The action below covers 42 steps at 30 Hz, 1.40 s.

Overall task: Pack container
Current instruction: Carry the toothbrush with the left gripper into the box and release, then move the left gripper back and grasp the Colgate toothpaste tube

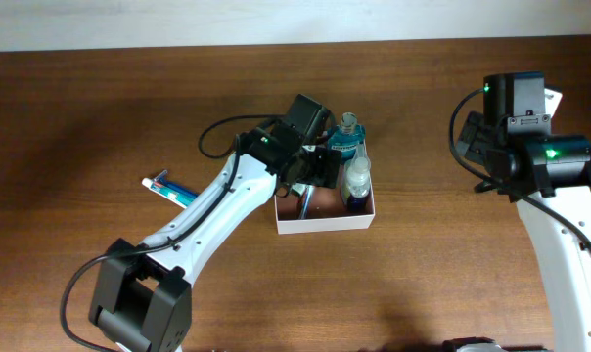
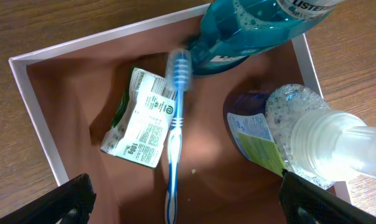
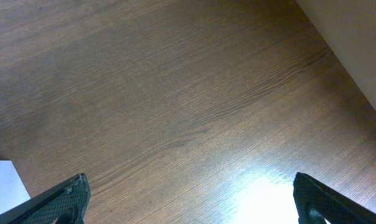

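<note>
The container (image 1: 325,225), a square shallow box with white walls and a reddish-brown inside, sits mid-table. In the left wrist view its wall (image 2: 35,118) frames a blue-white toothbrush (image 2: 175,137), a green-white packet (image 2: 141,118), a teal mouthwash bottle (image 2: 256,31) and a clear pump bottle (image 2: 312,143). My left gripper (image 2: 185,199) is open right above the container, over the toothbrush's handle. A toothpaste tube (image 1: 170,188) lies on the table left of the container. My right gripper (image 3: 191,199) is open and empty over bare table at the far right.
The brown wooden table (image 1: 423,293) ends at a pale wall along the back. A white object (image 3: 4,180) shows at the lower left edge of the right wrist view. The left arm (image 1: 207,220) stretches diagonally across the table's left half.
</note>
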{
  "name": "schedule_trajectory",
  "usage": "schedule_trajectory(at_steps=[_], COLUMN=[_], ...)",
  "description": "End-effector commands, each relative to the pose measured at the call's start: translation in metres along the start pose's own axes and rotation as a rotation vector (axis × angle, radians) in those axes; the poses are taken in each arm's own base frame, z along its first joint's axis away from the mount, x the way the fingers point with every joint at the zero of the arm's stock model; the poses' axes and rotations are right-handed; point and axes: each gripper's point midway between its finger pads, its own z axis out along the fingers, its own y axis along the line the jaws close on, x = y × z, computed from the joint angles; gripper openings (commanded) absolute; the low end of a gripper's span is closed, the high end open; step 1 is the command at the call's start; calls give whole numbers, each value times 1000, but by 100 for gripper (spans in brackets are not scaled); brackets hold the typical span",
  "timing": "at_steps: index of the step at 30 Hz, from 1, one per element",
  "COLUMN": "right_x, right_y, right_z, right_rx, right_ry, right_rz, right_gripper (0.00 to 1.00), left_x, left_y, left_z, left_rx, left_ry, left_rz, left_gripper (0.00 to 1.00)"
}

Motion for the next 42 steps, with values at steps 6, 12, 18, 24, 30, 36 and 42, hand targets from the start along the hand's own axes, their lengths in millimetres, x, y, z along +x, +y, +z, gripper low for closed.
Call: schedule_trajectory(at_steps=[6, 12, 18, 24, 30, 36, 42], right_x=[-5, -5, -5, -5, -5, -5, -5], right_y=[-4, -4, -4, -4, -4, -4, -4], right_z=[-1, -1, -1, -1, -1, -1, -1], right_rx=[14, 14, 14, 14, 14, 14, 14], right_ry=[-15, -15, -15, -15, -15, -15, -15], right_rz=[10, 10, 10, 10, 10, 10, 10], right_gripper=[99, 99, 99, 99, 99, 99, 99], left_x=[-34, -6, 40, 80, 103, 130, 129], left_y=[75, 185, 250, 258, 264, 290, 303], left_z=[-42, -72, -70, -47, -25, -13, -5], left_rx=[-104, -278, -371, -347, -381, -447, -427], left_ry=[-57, 8, 75, 149, 144, 107, 33], left_rz=[-156, -491, -809, -979, -1081, -1221, -1316], left_gripper=[96, 99, 99, 96, 80, 71, 70])
